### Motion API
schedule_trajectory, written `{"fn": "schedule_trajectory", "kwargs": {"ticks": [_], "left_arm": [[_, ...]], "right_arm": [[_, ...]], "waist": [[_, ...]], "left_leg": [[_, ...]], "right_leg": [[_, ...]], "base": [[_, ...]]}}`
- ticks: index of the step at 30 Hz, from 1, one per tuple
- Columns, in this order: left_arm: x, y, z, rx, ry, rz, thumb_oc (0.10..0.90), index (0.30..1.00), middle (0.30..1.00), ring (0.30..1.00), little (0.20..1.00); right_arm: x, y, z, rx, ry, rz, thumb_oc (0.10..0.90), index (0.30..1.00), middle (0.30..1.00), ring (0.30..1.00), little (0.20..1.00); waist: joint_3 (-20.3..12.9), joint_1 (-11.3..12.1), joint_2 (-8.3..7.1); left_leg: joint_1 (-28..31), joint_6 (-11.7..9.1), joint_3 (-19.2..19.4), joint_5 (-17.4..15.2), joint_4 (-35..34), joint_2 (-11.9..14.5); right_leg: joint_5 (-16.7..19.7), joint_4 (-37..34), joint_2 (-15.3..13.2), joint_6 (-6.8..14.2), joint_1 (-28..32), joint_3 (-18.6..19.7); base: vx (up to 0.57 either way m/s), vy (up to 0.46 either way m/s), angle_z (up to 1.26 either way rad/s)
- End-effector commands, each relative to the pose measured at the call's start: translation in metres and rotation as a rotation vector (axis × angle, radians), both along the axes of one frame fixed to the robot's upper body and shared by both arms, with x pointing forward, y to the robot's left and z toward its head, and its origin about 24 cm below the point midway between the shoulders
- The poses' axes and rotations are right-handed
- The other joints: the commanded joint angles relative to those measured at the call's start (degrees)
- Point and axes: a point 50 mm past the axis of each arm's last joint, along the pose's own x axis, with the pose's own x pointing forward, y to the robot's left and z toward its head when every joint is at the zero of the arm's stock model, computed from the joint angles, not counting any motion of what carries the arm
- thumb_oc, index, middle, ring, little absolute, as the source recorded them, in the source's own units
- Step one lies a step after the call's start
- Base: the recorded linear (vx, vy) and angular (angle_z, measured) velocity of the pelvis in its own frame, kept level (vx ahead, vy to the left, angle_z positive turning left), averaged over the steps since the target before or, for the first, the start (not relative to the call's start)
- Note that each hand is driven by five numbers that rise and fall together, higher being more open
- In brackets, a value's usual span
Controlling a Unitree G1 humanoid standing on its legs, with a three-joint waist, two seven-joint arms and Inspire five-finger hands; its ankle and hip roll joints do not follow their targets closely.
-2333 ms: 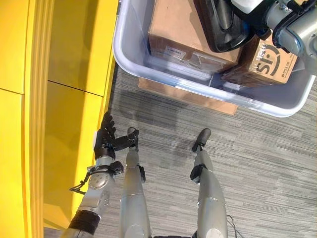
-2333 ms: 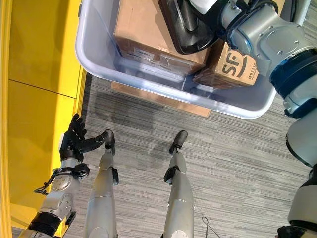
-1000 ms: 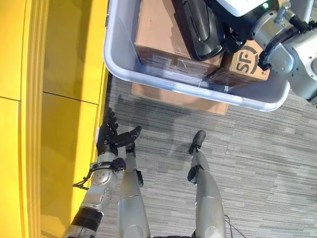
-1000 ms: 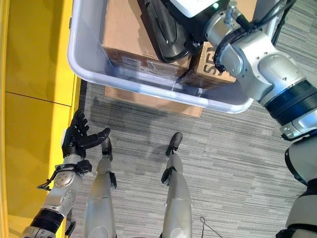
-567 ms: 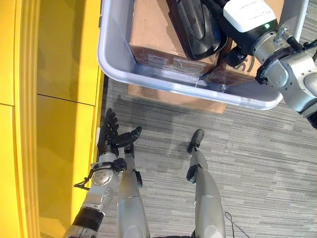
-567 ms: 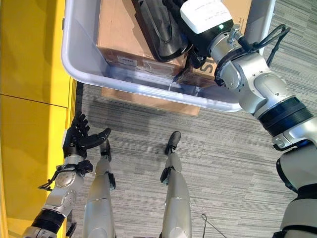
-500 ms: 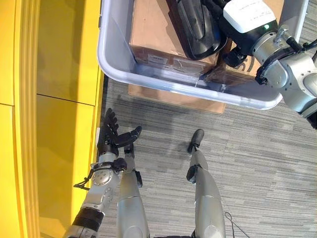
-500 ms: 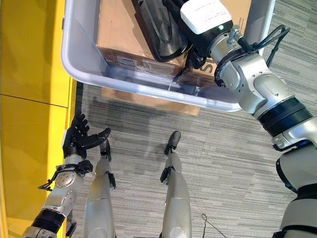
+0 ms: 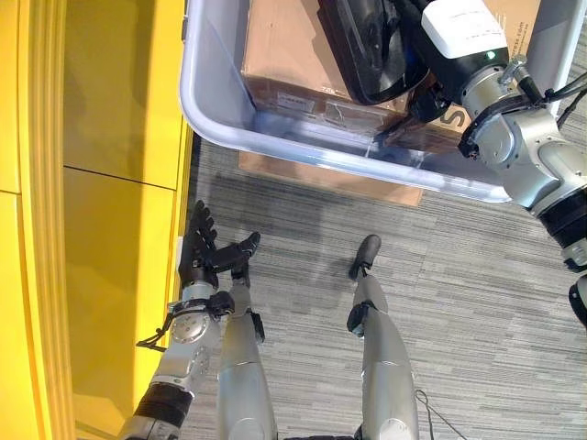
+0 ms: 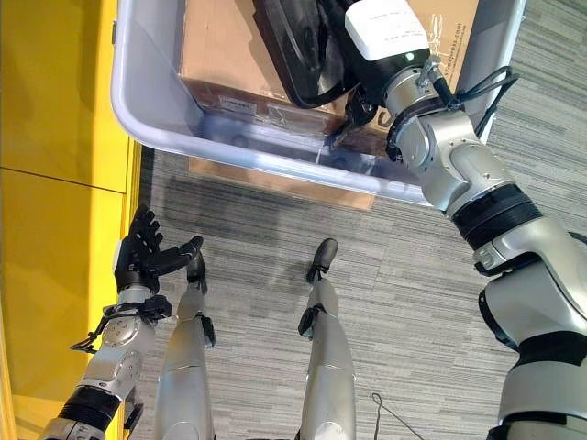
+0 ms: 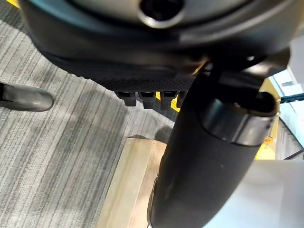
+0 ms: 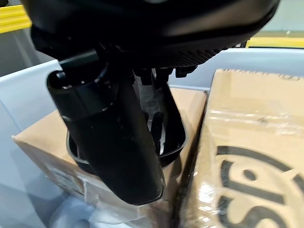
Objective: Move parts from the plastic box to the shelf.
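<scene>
We see a grey, striped carpet floor (image 9: pixel 477 302) carrying everything here. Directly on it lies a flat tan wooden board (image 9: pixel 330 177), and on that board stands the pale translucent plastic box (image 9: pixel 206 101), the board's front edge sticking out past its near rim. Inside the box, two brown cardboard cartons sit side by side: a larger carton (image 9: pixel 284 46) on the left and a printed carton (image 12: pixel 251 156) on the right, the two touching. A black moulded part (image 10: pixel 303 55) rests on top of the larger carton. To the left, a yellow cabinet wall (image 9: pixel 101 229) meets the carpet.
</scene>
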Motion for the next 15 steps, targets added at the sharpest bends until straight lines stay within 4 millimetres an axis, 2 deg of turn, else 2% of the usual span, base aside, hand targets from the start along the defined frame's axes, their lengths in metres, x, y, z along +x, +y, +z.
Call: {"fn": "schedule_trajectory", "kwargs": {"ticks": [1, 15], "left_arm": [[-0.0017, -0.0060, 0.0228, 0.039, -0.131, -0.021, 0.900, 1.000, 1.000, 1.000, 1.000], [-0.0001, -0.0107, 0.0247, 0.042, -0.138, -0.018, 0.900, 1.000, 1.000, 1.000, 1.000]], "right_arm": [[-0.0180, -0.0092, 0.0608, 0.089, -0.242, 0.000, 0.900, 1.000, 1.000, 1.000, 1.000], [-0.0187, -0.0075, 0.0564, 0.084, -0.287, -0.009, 0.900, 1.000, 1.000, 1.000, 1.000]], "waist": [[-0.20, 1.07, 2.95], [-0.20, 0.87, 3.31]], "left_leg": [[2.08, 1.35, 3.56, -2.82, 1.28, 0.48], [-0.65, 1.65, 2.91, -3.91, 3.89, 0.34]], "right_leg": [[-11.05, 17.04, -3.94, 6.79, 0.33, 6.72], [-12.14, 20.14, -4.23, 6.63, -1.81, 6.73]], "base": [[0.00, 0.000, 0.00], [0.00, 0.001, 0.03]]}}
